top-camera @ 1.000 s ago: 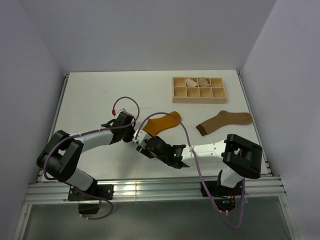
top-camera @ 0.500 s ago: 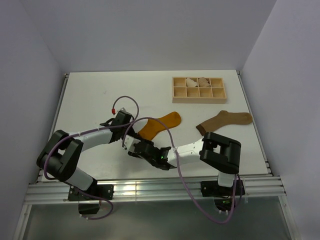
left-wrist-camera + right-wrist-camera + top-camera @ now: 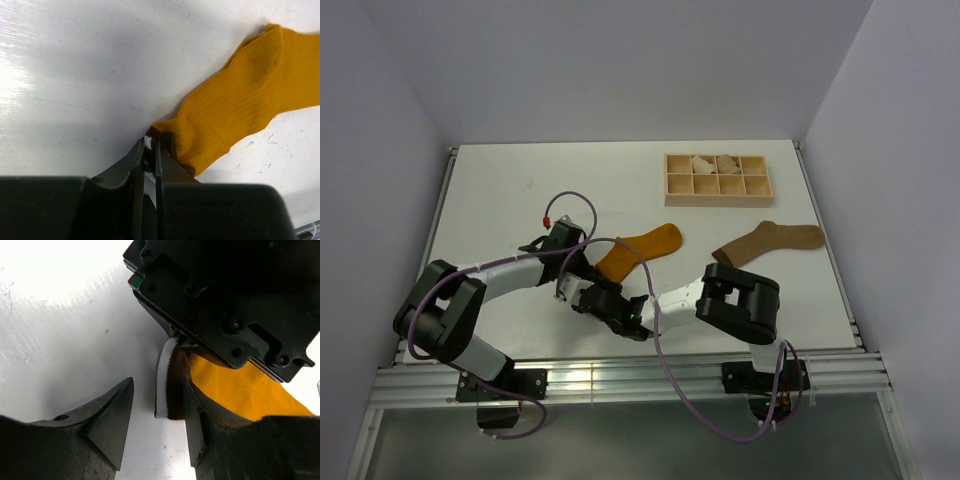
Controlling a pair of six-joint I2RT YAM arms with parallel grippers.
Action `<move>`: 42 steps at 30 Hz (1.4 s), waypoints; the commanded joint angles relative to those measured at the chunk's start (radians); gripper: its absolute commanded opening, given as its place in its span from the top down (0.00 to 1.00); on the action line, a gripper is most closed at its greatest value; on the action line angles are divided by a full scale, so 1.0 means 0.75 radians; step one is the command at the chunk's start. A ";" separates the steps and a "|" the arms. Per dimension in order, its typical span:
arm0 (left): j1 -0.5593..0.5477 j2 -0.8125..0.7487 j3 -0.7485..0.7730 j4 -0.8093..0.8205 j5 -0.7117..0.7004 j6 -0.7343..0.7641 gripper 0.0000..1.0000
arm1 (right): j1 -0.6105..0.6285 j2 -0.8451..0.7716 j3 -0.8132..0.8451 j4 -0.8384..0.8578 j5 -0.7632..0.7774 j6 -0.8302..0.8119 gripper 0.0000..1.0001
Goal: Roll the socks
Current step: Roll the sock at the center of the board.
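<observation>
Item one, the mustard sock [image 3: 240,105]: soft ribbed knit, lying flat near the centre of the white table [image 3: 520,190], toe toward 2 o'clock, brown-and-white striped cuff at 7 o'clock. Item two, the tan sock [image 3: 770,240]: flat, well apart at 3 o'clock of the first, darker cuff toward 8 o'clock. The left gripper [image 3: 150,145] has its jaws clenched on the striped cuff's edge. The right gripper [image 3: 156,392] has its jaws about half parted, straddling the cuff's white ribbed band without gripping it. A wooden compartment tray [image 3: 718,200] sits at 1 o'clock.
</observation>
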 commanded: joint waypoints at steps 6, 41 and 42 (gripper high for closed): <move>0.014 -0.026 -0.029 0.001 0.019 0.035 1.00 | -0.052 0.089 0.029 -0.094 -0.023 0.093 0.53; 0.157 -0.466 -0.252 0.095 -0.085 -0.167 0.22 | -0.364 -0.107 -0.008 -0.334 -0.728 0.434 1.00; 0.157 -0.504 -0.281 0.126 -0.083 -0.171 0.22 | -0.381 -0.113 -0.001 -0.356 -0.811 0.463 1.00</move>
